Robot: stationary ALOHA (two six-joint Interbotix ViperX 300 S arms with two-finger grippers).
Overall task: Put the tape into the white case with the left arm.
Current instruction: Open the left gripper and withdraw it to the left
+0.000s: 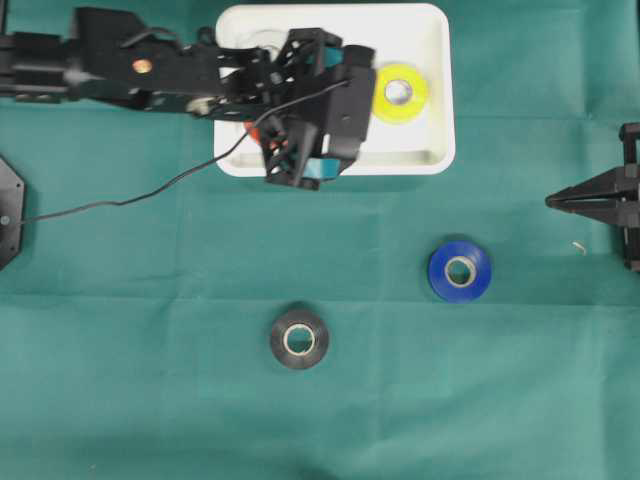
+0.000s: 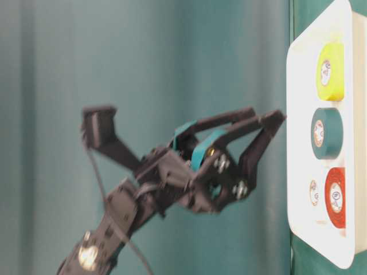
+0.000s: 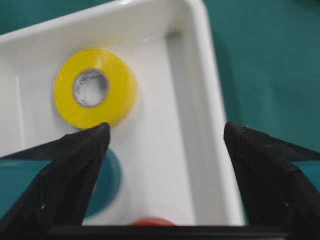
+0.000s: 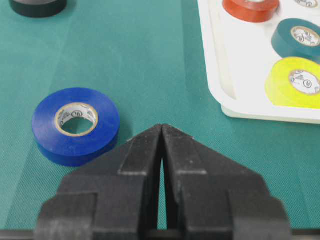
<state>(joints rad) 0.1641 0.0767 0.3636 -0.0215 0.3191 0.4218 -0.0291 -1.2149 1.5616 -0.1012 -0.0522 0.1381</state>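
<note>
My left claw (image 1: 345,110) hangs over the white case (image 1: 430,30), fingers spread wide and holding nothing. In the left wrist view my two black fingertips (image 3: 95,137) stand far apart above the case floor, with the yellow tape (image 3: 95,95) lying flat between and beyond them. A teal tape (image 2: 327,133) sits next to the yellow one, and a red tape (image 2: 335,197) lies beyond that, all three inside the case. A white roll (image 2: 313,192) rests beside the red one. On the green table (image 1: 150,400), outside the case, a blue tape (image 1: 459,270) and a black tape (image 1: 299,339) lie flat, well apart from each other. My right claw (image 4: 162,131) sits at the table's edge, fingers pressed together, raised well clear of the blue tape.
</note>
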